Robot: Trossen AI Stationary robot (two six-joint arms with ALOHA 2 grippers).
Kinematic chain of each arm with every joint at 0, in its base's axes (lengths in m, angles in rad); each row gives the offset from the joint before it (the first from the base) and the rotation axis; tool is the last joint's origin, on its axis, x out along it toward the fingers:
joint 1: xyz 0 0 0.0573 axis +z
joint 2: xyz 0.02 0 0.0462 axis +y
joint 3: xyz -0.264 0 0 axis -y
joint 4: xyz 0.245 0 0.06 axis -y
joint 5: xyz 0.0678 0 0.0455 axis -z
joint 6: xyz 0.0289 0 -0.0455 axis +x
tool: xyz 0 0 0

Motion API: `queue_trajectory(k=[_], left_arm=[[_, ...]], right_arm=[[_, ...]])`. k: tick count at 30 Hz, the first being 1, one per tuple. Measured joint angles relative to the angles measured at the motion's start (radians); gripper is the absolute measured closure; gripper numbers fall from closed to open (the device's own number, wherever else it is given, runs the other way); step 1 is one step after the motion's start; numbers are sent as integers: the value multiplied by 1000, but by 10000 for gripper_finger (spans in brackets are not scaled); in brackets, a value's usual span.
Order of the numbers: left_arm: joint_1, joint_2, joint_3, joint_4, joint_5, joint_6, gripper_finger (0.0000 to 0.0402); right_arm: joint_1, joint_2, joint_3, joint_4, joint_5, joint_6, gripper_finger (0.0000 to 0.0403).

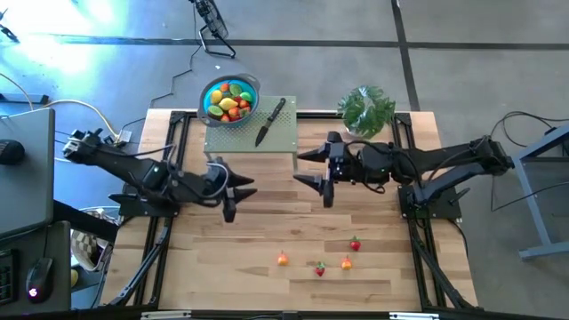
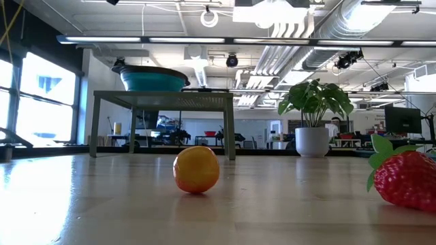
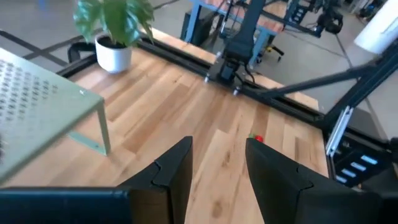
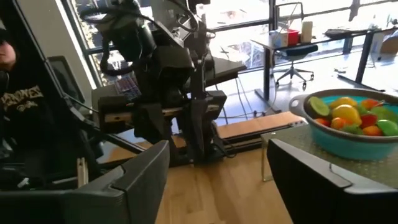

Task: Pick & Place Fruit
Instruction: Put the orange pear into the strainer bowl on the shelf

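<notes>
I hold both arms above mid-table with nothing in either. The right gripper (image 1: 313, 169) hangs just beside the raised green stand (image 1: 250, 135), fingers spread with empty space between them. The left gripper (image 1: 238, 195) also stands parted and empty. Most fruit already sits in the blue bowl (image 1: 229, 100) on the stand. Four pieces remain on the wood near the front edge: an orange (image 1: 283, 259), a strawberry (image 1: 355, 244), and two more between them. For the next pick, I judge the left arm best placed: descend vertically over the strawberry, centre it between the fingers, and close gently so it does not roll.
</notes>
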State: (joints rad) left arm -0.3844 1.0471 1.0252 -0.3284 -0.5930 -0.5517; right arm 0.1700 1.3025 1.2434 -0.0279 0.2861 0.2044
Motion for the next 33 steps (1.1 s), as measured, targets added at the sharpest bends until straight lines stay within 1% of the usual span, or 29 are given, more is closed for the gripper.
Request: queue_trajectory(k=[4,6,10,12,16,20,22,25,28,31,33], left_arm=[[-43,47,0,22,-40,-30,259],[-58,78,0,22,-42,-33,259],[-85,139,0,19,-49,-67,259],[-90,164,0,21,-50,-99,259],[-90,209,1,35,-51,-185,259],[-90,264,1,49,-68,-277,259],[-98,299,1,56,-89,-333,265],[-103,354,0,93,-121,-371,288],[-110,408,21,126,-121,-374,324],[-115,473,84,124,-123,-374,367],[-124,509,126,85,-120,-374,392]], right_arm=[[20,-10,0,-30,0,10,155],[30,-20,0,-62,1,12,166],[35,-79,-1,-202,-3,13,203],[39,-110,1,-245,0,11,232],[54,-170,1,-318,1,-34,307],[55,-221,1,-364,-43,-101,383],[54,-246,1,-391,-63,-117,393],[55,-276,1,-453,-89,-122,396],[55,-308,-9,-511,-123,-123,399],[55,-356,-57,-486,-162,-126,400],[55,-392,-102,-448,-163,-126,399]])
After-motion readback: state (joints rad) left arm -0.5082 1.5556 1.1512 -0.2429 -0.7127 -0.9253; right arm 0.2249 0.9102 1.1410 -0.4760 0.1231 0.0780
